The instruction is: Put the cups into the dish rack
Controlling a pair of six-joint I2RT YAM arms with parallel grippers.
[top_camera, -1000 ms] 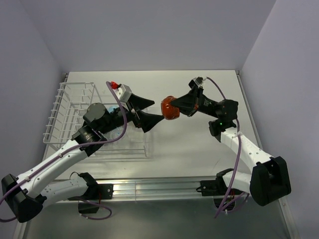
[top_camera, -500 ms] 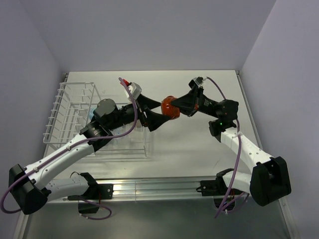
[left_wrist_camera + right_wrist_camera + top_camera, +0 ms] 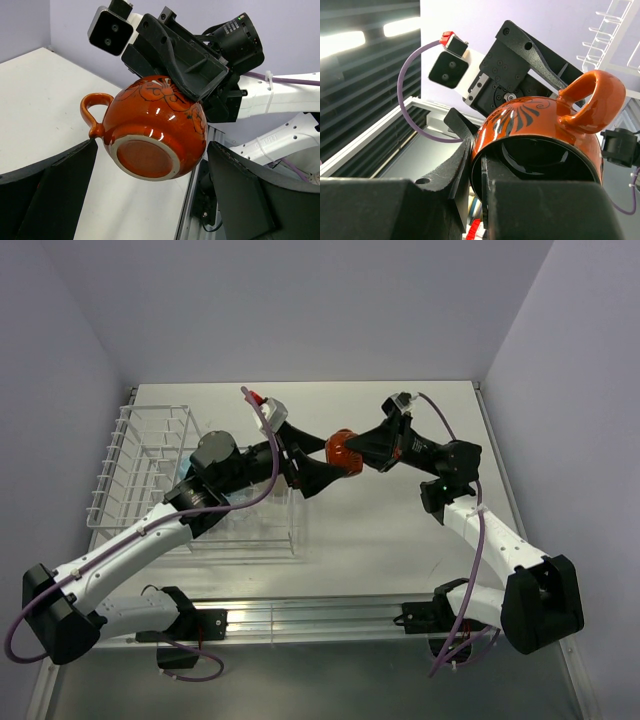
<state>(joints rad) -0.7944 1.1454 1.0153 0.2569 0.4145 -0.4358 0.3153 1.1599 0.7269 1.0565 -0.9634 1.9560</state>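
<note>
My right gripper (image 3: 355, 451) is shut on the rim of the red-orange cup (image 3: 342, 449), one finger inside and one outside, and holds it in the air above the table's middle. In the right wrist view the cup (image 3: 545, 130) fills the centre with its handle at the upper right, and my right gripper (image 3: 481, 170) pinches its wall. My left gripper (image 3: 326, 464) is open, its fingers on either side of the cup. In the left wrist view the cup's (image 3: 152, 132) base faces the camera between my open left gripper's (image 3: 150, 200) fingers, which are apart from it. The white wire dish rack (image 3: 125, 455) stands at the left.
A bit of light blue (image 3: 184, 472) shows inside the dish rack behind my left arm. The rack's near end (image 3: 245, 535) lies under my left forearm. The dish rack's bars (image 3: 615, 30) show at the top right of the right wrist view. Walls close the table's back and sides.
My left arm has reached to the right, and its open fingers have come up around the red-orange cup. My right gripper has held the cup nearly still.
</note>
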